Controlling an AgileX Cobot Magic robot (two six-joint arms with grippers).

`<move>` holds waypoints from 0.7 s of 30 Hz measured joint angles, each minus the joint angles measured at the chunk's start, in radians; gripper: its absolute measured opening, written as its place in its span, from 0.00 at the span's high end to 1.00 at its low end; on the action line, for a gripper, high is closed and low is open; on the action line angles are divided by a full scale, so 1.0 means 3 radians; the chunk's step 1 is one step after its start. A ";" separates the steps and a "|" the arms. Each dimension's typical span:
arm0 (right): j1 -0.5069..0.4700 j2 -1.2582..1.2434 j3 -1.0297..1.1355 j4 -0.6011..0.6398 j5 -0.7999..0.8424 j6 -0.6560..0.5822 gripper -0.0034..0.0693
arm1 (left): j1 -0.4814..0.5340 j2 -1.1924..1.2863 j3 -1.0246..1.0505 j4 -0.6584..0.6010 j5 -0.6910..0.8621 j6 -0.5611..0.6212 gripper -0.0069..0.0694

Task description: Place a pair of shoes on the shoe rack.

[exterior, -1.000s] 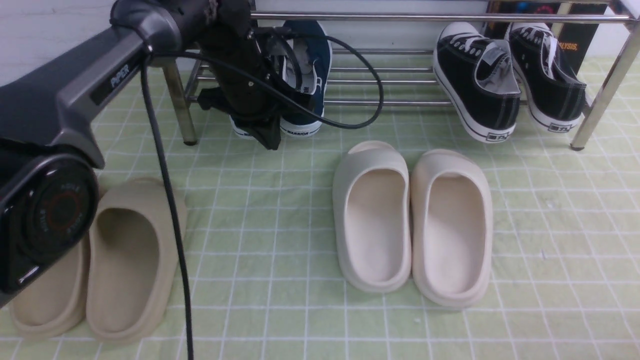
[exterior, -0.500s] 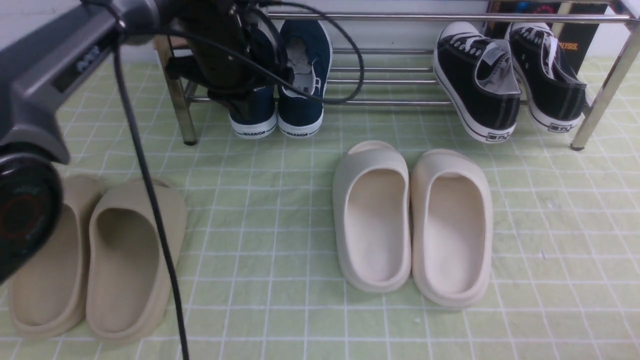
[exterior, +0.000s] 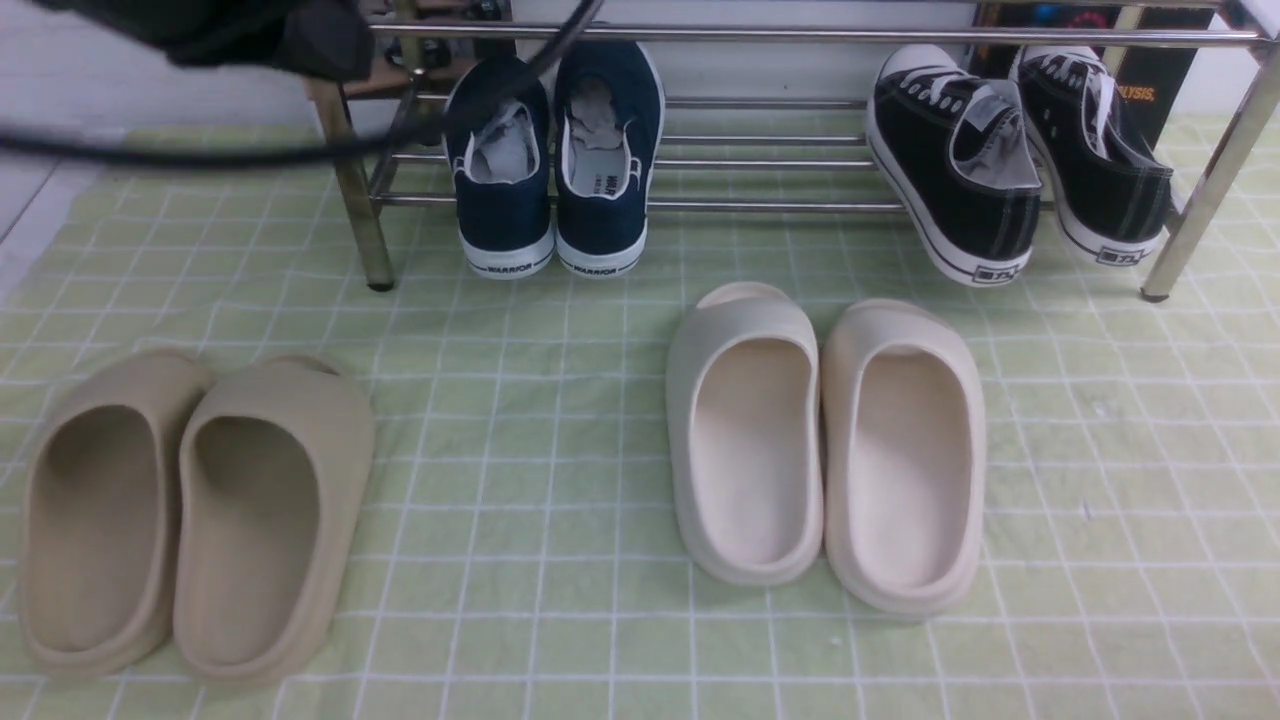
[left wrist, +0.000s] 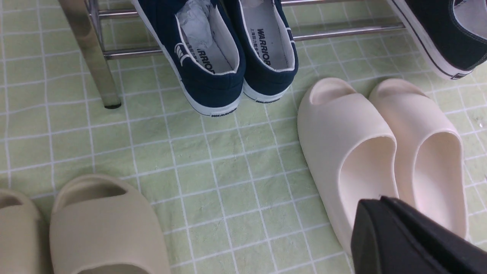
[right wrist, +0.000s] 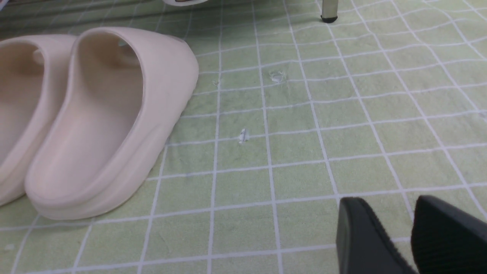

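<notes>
Two navy-blue slip-on shoes (exterior: 498, 170) (exterior: 603, 160) lean side by side on the left end of the chrome shoe rack (exterior: 800, 35). Their toes point up and their white heels hang over the rack's front bar. The left wrist view shows the same shoes (left wrist: 205, 80) (left wrist: 266, 72) with paper stuffing inside. My left gripper (left wrist: 378, 201) is shut and empty, high above the cream slides and well back from the shoes. In the front view only a blur of the left arm (exterior: 230, 30) shows at the top left corner. My right gripper (right wrist: 384, 207) hangs open over bare cloth, holding nothing.
Black lace-up sneakers (exterior: 960, 170) (exterior: 1095, 150) lean on the rack's right end. A cream pair of slides (exterior: 745, 430) lies mid-floor and a beige pair (exterior: 265, 510) at the near left, all on green checked cloth (exterior: 560, 420). A black cable (exterior: 200, 155) hangs across the upper left.
My left arm has lifted and pulled back up and to the left, away from the navy shoes. Both shoes now stand uncovered on the rack.
</notes>
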State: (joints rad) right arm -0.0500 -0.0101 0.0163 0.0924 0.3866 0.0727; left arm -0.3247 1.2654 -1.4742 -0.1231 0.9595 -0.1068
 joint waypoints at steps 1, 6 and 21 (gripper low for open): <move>0.0000 0.0000 0.0000 0.0000 0.0000 0.0000 0.62 | 0.0000 -0.0260 0.0431 -0.0033 -0.0300 0.0000 0.93; 0.0000 0.0000 0.0000 0.0000 0.0000 0.0000 0.62 | 0.0000 -0.1108 0.1917 -0.0128 -0.1390 0.0000 0.93; 0.0000 0.0000 0.0000 0.0000 0.0000 0.0000 0.62 | 0.0000 -0.1620 0.3625 -0.0131 -0.1900 -0.0003 0.93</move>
State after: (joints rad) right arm -0.0500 -0.0101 0.0163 0.0924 0.3866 0.0727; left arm -0.3247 0.7793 -0.3867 -0.1625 0.3895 -0.1078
